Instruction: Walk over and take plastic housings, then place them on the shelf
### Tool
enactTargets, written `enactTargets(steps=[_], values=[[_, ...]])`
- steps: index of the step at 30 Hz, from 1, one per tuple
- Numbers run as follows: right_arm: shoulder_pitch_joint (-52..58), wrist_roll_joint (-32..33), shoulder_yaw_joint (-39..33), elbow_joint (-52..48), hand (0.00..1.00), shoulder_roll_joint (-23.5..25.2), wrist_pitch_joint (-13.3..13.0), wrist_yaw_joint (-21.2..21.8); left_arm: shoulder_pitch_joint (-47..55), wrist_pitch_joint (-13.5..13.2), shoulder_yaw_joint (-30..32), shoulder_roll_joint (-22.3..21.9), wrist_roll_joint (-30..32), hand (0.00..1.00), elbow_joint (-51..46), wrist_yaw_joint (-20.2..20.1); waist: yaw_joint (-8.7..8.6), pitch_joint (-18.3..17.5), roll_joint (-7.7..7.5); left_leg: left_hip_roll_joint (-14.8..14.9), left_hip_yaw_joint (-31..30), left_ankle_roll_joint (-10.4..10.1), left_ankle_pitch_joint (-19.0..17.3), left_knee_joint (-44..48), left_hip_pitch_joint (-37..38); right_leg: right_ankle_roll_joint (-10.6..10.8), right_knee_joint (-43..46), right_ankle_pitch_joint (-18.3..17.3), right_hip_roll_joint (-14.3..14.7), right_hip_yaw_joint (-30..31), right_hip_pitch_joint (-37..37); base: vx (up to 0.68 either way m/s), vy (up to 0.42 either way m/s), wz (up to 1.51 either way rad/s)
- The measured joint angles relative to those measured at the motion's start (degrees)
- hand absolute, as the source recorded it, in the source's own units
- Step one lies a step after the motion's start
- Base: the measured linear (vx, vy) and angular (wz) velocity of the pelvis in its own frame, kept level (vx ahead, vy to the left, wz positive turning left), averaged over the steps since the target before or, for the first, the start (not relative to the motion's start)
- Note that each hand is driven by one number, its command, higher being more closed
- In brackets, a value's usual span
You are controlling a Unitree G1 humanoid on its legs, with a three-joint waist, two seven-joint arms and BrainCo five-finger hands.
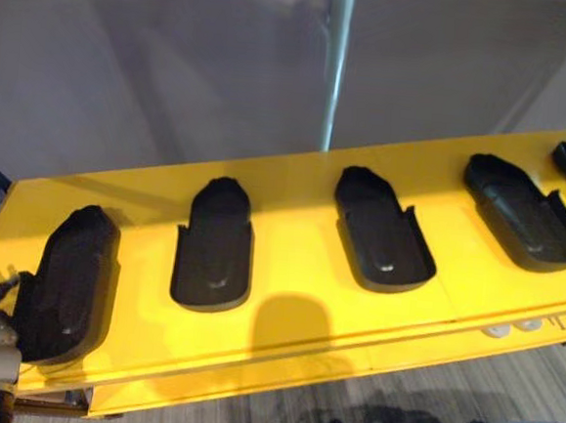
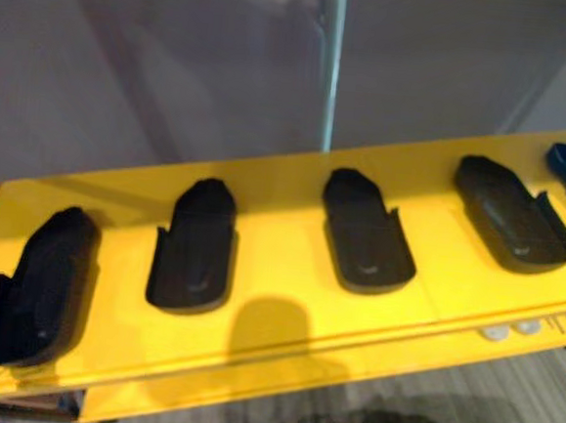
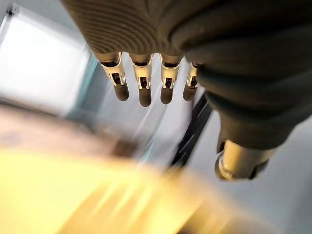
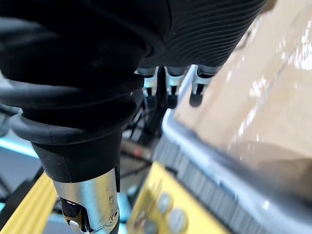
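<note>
So, left hand (image 3: 145, 87), right hand (image 4: 197, 92) straight-fingered, empty; scooped black housings (image 1: 215, 245) line yellow shelf (image 1: 298, 271).

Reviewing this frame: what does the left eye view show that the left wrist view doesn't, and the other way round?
Left eye view: five black plastic housings in a row along the yellow shelf, with a grey pole behind it. Left wrist view: the left hand from close up, fingers straight and holding nothing. Both: a yellow surface, blurred in the wrist view and probably the same shelf.
</note>
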Motion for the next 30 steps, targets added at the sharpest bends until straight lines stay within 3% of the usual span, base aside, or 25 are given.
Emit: enactTargets(steps=[2, 3, 4, 5, 7, 10, 12, 14, 16, 20, 21, 22, 25, 30], values=[[0.1, -1.4, 1.8, -2.8, 0.0, 0.7, -1.9, 0.6, -1.8, -4.8, 0.0, -0.1, -2.7, 0.0, -9.8, 4.2, -0.04, -0.5, -0.12, -0.3, -0.1, 0.3, 0.3, -0.3, -0.1, 0.0, -0.1, 0.0, -0.2, -0.1, 0.0, -0.02, 0.019, 0.09], [0.2, -2.1, 2.5, -4.6, 0.0, 0.9, -3.4, 0.9, -3.1, -9.8, 0.1, -1.2, -5.8, 0.0, -15.7, 5.4, -0.17, -0.7, 0.21, -0.8, -0.4, 0.5, 0.8, -1.1, 0.0, 0.0, -0.3, 0.0, -0.7, -0.4, 0.0, -0.01, 0.019, 0.14], [0.2, -2.5, 2.8, -6.0, 0.0, 0.9, -4.7, 1.3, -3.8, -14.6, 0.2, -3.4, -7.4, 0.0, -21.9, 5.8, -0.39, -1.1, 0.79, -1.4, -0.7, 0.8, 1.4, -2.2, 0.1, 0.2, -0.6, 0.1, -1.2, -1.1, 0.0, -0.01, 0.026, 0.18], [0.3, -2.5, 3.0, -6.8, 0.0, 0.9, -5.3, 1.6, -3.7, -16.7, 0.2, -4.7, -7.3, 0.0, -24.8, 5.8, -0.49, -1.3, 1.04, -1.6, -0.9, 0.9, 1.7, -2.6, 0.1, 0.2, -0.7, 0.1, -1.4, -1.4, 0.0, 0.02, 0.017, 0.22], [0.0, -2.9, 3.9, -8.2, 0.0, 1.4, -6.3, 2.4, -1.7, -23.2, 0.4, -8.7, -5.7, 0.0, -32.8, 5.8, -0.4, -1.6, 1.58, -2.0, -1.7, 0.9, 2.7, -4.4, 1.6, 0.2, -1.0, 0.2, -1.6, -2.4, 1.2, 0.04, -0.004, 0.19], [0.0, -3.7, 4.9, -9.1, 0.0, 2.6, -6.9, 3.3, 4.9, -28.6, 2.9, -15.5, -8.9, 0.0, -38.5, 3.4, -0.04, -2.1, 1.68, -1.9, -2.2, 0.6, 3.1, -6.0, 2.9, 0.2, -1.7, 0.1, -1.3, -3.2, 2.6, 0.01, -0.034, 0.12], [0.0, -5.0, 4.9, -9.0, 0.0, 4.9, -6.7, 4.2, 12.5, -32.8, 3.8, -24.0, -12.2, 0.0, -39.9, 0.6, 0.23, -2.2, 1.39, -2.0, -3.6, 0.5, 3.3, -6.1, 2.8, 0.2, -2.6, 0.1, -1.4, -4.9, 3.8, -0.02, -0.036, 0.31], [0.2, -5.8, 5.0, -8.7, 0.0, 6.8, -6.4, 4.6, 17.9, -33.7, 3.5, -29.7, -13.4, 0.0, -39.8, 0.0, 1.37, -2.7, 0.57, -2.1, -4.7, 0.3, 3.8, -6.5, 2.7, 0.2, -2.9, 0.1, -1.4, -5.9, 4.1, -0.04, -0.033, 0.28], [0.3, -5.8, 5.5, -7.9, 0.0, 8.6, -5.3, 4.5, 22.9, -33.8, 1.3, -35.4, -13.3, 0.0, -37.8, 1.8, 1.86, -2.9, -1.34, -2.4, -6.5, 0.4, 4.9, -7.6, 2.8, 0.2, -3.5, 0.1, -1.6, -7.8, 5.3, -0.04, -0.045, 0.44], [0.5, -5.7, 7.8, -6.1, 0.0, 8.6, -4.5, 4.4, 27.3, -32.9, -1.5, -40.6, -14.3, 0.0, -34.3, 2.2, 2.93, -3.1, -2.97, -2.7, -7.9, 0.4, 5.3, -8.0, 2.8, 0.2, -3.6, 0.1, -1.8, -8.9, 5.9, -0.05, -0.013, 0.2], [1.3, -5.6, 9.7, -5.7, 0.0, 8.8, -3.6, 4.3, 29.8, -31.9, -2.6, -42.3, -14.3, 0.0, -32.7, 2.7, 3.21, -3.2, -4.3, -2.8, -8.2, 0.4, 5.5, -8.2, 2.7, 0.2, -3.6, 0.1, -1.9, -9.6, 6.1, -0.05, -0.008, 0.13], [1.3, -5.6, 10.9, -5.2, 0.0, 8.8, -3.1, 4.2, 31.3, -31.9, -2.6, -42.9, -16.1, 1.0, -31.4, 3.2, 3.25, -3.0, -4.97, -2.8, -8.5, 0.4, 5.5, -8.2, 2.7, 0.2, -3.6, 0.1, -1.9, -9.7, 6.1, -0.05, -0.006, 0.15], [2.1, -5.1, 11.8, -2.8, 0.0, 9.0, -2.7, 4.0, 31.4, -32.0, -2.7, -44.4, -16.7, 1.0, -28.8, 3.5, 3.33, -3.5, -6.31, -2.9, -9.4, 0.5, 5.6, -8.2, 2.6, 0.2, -3.6, 0.1, -2.1, -11.1, 6.7, -0.03, -0.006, 0.14], [2.5, -2.9, 13.6, 1.6, 0.0, 9.0, -2.7, 3.1, 31.2, -34.0, -3.0, -45.1, -22.5, 1.0, -24.9, 3.5, 3.44, -3.4, -6.53, -3.0, -9.5, 0.5, 5.6, -8.2, 2.4, 0.2, -3.7, 0.0, -2.2, -11.5, 6.7, 0.0, 0.0, 0.04]])
